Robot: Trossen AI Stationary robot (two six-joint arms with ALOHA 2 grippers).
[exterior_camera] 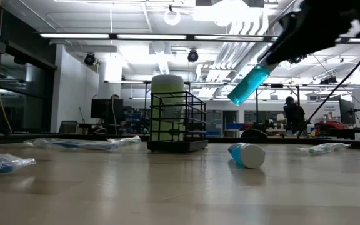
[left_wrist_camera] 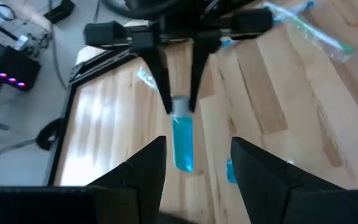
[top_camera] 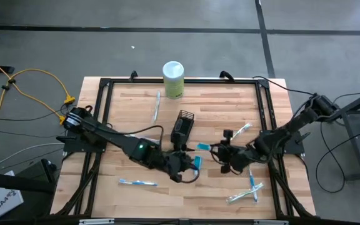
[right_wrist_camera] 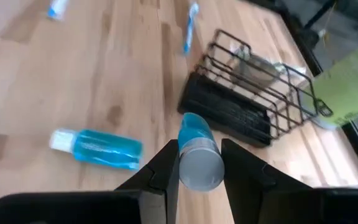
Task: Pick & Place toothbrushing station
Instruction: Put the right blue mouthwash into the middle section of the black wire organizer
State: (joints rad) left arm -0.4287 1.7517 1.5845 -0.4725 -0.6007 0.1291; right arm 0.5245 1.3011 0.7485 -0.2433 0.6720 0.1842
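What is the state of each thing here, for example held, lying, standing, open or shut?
right gripper: shut on the held tube's white cap
held tube: lifted, tilted above the table
second tube: lying on its side, capped
left gripper: open, empty
wire holder: standing upright
toothbrushes: lying scattered, outside the holder
green canister: upright, lid on

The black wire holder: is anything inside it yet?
The black wire holder looks empty through its bars. One teal tube lies on the table; the right gripper grips the other. Its floor is partly hidden.
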